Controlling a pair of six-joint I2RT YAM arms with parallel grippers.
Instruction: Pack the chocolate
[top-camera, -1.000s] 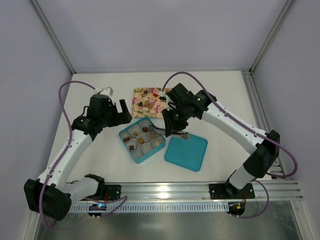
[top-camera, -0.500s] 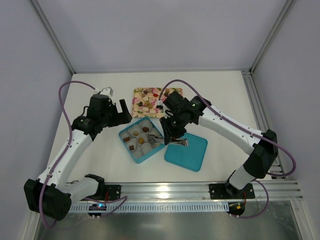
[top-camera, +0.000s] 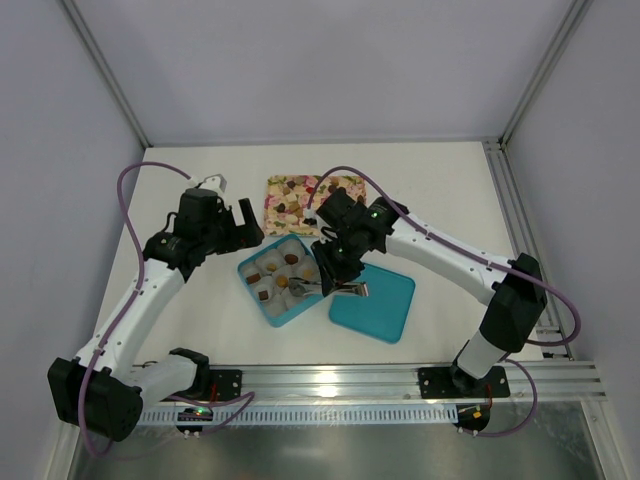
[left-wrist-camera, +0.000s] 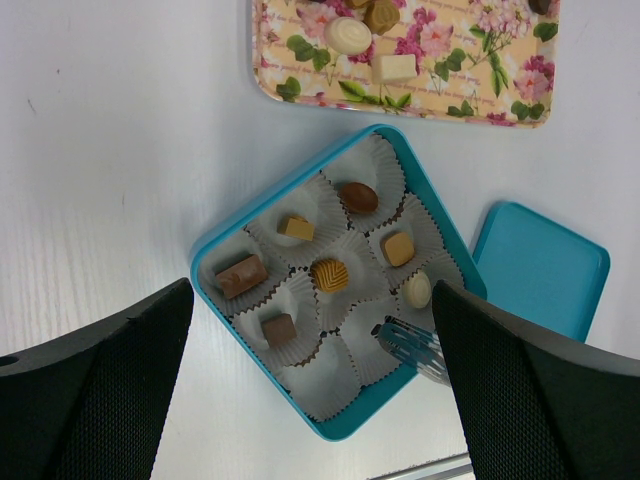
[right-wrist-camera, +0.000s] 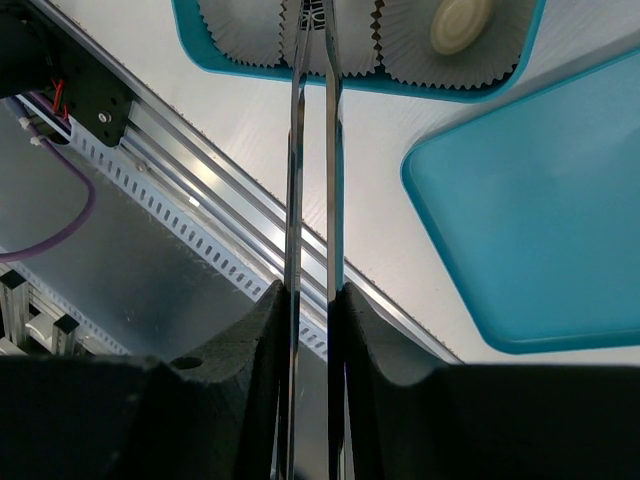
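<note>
Several chocolate pieces (left-wrist-camera: 331, 274) sit in white paper cups inside the teal box (left-wrist-camera: 214, 246), also seen at its rim (top-camera: 246, 268). More chocolate (left-wrist-camera: 348, 35) lies on the floral tray (top-camera: 300, 204). My right gripper (right-wrist-camera: 312, 300) is shut on metal tongs (right-wrist-camera: 310, 150). The tongs' tips (left-wrist-camera: 408, 343) hang over an empty cup at the box's near-right corner, and no piece shows between them. My left gripper (left-wrist-camera: 312, 290) is open, high above the box, holding nothing.
The teal lid (top-camera: 372, 304) lies flat just right of the box. The floral tray's edge (left-wrist-camera: 300, 88) is close behind the box. An aluminium rail (right-wrist-camera: 200, 190) runs along the table's near edge.
My right arm has lowered the tongs a little and shifted them slightly toward the near side, over the box's near-right cups. The left arm has stayed still.
</note>
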